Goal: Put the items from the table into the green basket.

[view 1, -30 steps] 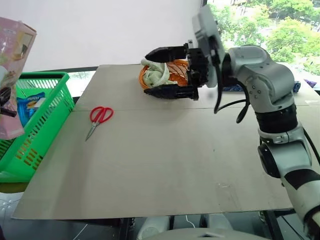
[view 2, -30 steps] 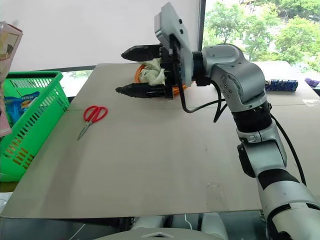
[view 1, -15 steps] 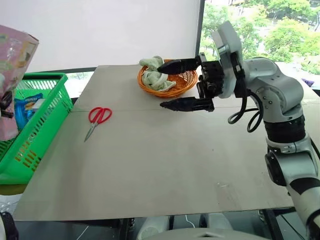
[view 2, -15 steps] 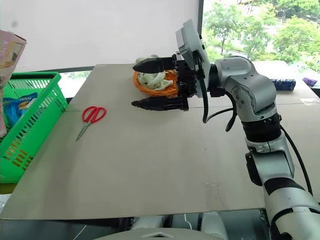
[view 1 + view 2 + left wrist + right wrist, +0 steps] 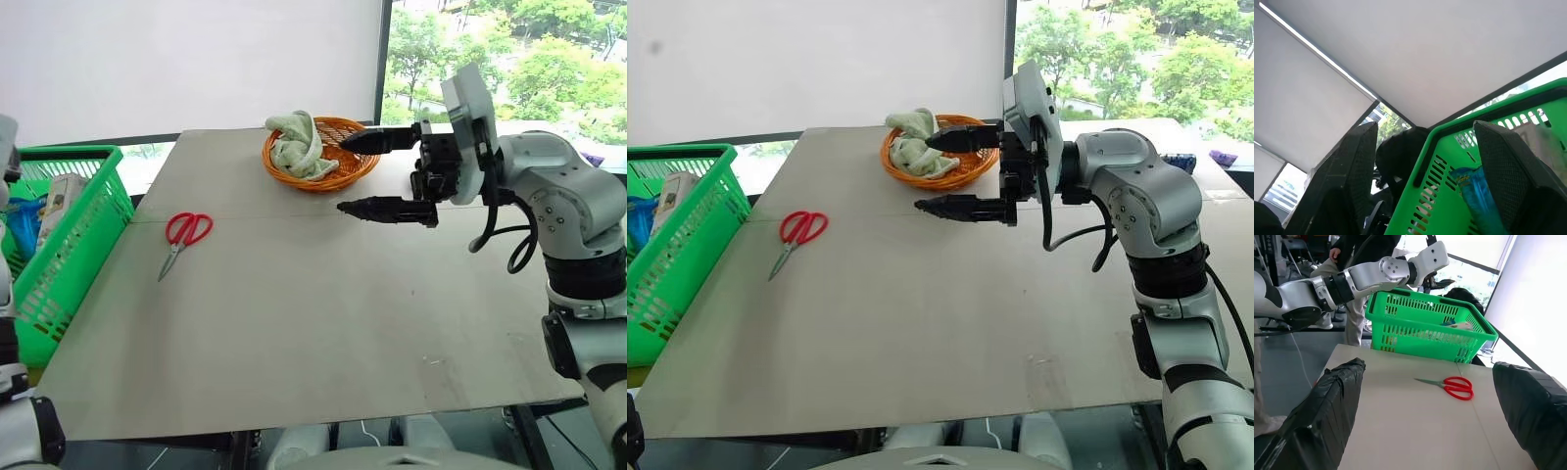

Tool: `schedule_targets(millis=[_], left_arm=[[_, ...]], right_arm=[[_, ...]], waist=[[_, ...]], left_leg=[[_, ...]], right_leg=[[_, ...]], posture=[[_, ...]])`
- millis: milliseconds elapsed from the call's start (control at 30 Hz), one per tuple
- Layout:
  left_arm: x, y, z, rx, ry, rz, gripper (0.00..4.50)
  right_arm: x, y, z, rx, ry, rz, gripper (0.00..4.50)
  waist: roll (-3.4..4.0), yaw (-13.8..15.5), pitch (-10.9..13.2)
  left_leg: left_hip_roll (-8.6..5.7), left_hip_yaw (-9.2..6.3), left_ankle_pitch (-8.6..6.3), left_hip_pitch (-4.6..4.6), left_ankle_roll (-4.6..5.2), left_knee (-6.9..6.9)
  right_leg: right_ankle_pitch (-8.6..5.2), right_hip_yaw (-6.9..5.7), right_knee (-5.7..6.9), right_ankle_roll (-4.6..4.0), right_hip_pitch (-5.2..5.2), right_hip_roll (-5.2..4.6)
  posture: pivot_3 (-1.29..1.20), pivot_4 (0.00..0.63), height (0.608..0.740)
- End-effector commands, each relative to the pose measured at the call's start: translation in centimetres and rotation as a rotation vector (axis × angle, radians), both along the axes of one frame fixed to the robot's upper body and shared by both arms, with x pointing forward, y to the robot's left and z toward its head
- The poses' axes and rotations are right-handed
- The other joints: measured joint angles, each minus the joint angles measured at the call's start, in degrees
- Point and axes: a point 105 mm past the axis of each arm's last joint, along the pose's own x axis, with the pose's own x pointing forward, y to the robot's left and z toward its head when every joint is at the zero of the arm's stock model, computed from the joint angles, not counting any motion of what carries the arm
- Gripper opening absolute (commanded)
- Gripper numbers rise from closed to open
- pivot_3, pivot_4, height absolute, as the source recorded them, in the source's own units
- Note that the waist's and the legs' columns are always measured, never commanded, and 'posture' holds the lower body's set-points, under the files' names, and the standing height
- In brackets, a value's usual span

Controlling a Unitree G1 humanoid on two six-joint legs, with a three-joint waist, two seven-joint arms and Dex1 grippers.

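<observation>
Scissors lie on the table beside the green basket. Right gripper hovers spread, empty. Left gripper gapes above the basket.

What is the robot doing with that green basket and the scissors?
The robot is clearing the table into the green basket. A flower-printed box and a blue packet lie in the basket. The left gripper hangs above it, jaws open and empty. The red scissors lie untouched on the table. The right gripper, jaws wide open, holds nothing, near the orange wicker basket.
</observation>
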Motion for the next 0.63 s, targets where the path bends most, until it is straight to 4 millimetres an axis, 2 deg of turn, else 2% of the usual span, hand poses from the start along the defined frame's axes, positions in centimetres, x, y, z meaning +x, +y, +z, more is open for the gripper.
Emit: schedule_targets(millis=[33, 67, 100, 167, 233, 300, 367, 533, 633], left_arm=[[1.9, -6.4, 0.4, -0.203, -0.105, -0.339, 3.17], [2.5, -9.1, -0.5, -0.326, -0.096, -0.48, 3.17], [2.7, -10.8, -1.0, -0.404, -0.084, -0.57, 3.17], [2.7, -16.5, -2.7, -0.579, -0.033, -0.81, 3.17], [1.7, -21.4, -5.3, -0.622, 0.114, -0.972, 3.17], [0.2, -25.0, -8.3, -0.669, 0.285, -1.087, 3.17], [-0.8, -26.0, -9.8, -0.695, 0.361, -1.131, 3.17], [-2.2, -24.9, -12.0, -0.75, 0.465, -1.101, 3.17], [-3.4, -23.7, -12.9, -0.751, 0.519, -1.072, 3.17]], right_arm=[[0.3, -1.5, 0.9, 0.023, -0.047, -0.105, 4.5], [0.4, -2.1, 0.5, 0.009, -0.049, -0.138, 4.5], [0.5, -2.2, 0.3, -0.002, -0.051, -0.157, 4.5], [1.2, -3.7, -1.2, -0.048, -0.042, -0.272, 4.5], [2.3, -5.8, -3.4, -0.116, -0.02, -0.425, 4.5], [3.0, -8.4, -5.7, -0.192, 0.003, -0.564, 4.5], [3.3, -10.1, -7.2, -0.209, 0.032, -0.66, 4.5], [3.0, -13.2, -10.2, -0.224, 0.108, -0.791, 4.5], [3.0, -13.6, -11.0, -0.212, 0.127, -0.815, 4.5]], waist=[[-0.03, 0.3, -0.03], [-0.07, 0.21, -0.05], [-0.09, 0.14, -0.07], [-0.19, -0.21, -0.13], [-0.34, -1.07, -0.23], [-0.3, -1.97, -0.25], [-0.19, -3.11, -0.18], [-0.03, -5.58, -0.16], [0.01, -6.14, -0.14]], left_leg=[[-0.01, -0.02, 0.0, -0.02, 0.0, 0.03], [-0.04, -0.03, 0.0, -0.07, 0.01, 0.12], [-0.04, -0.02, 0.0, -0.12, 0.01, 0.17], [-0.03, -0.02, 0.01, -0.15, 0.03, 0.24], [-0.02, 0.03, 0.03, -0.17, 0.24, 0.34], [-0.01, 0.14, 0.03, -0.14, 0.39, 0.36], [0.02, 0.4, -0.02, -0.07, 0.53, 0.36], [0.66, 0.7, -0.01, 0.08, 0.52, 0.37], [0.92, 0.83, -0.01, 0.24, 0.52, 0.38]], right_leg=[[0.0, -0.03, -0.04, 0.0, 0.05, -0.03], [0.0, -0.07, -0.02, 0.0, 0.07, -0.07], [0.02, -0.06, -0.03, -0.01, 0.07, -0.08], [0.06, -0.05, -0.12, -0.05, 0.11, -0.07], [0.06, 0.0, -0.15, -0.05, 0.18, -0.09], [0.06, 0.13, -0.14, -0.05, 0.2, -0.18], [0.05, 0.36, -0.1, -0.06, 0.18, -0.18], [-0.04, 0.48, -0.01, -0.32, 0.14, 0.26], [-0.07, 0.52, -0.04, -0.38, 0.25, 0.51]], posture=[[0.02, 0.0, 0.74], [0.02, 0.0, 0.74], [0.01, 0.0, 0.74], [-0.02, 0.0, 0.74], [-0.03, 0.0, 0.74], [-0.05, 0.0, 0.74], [-0.07, 0.0, 0.74], [-0.09, 0.0, 0.74], [-0.08, 0.0, 0.74]])
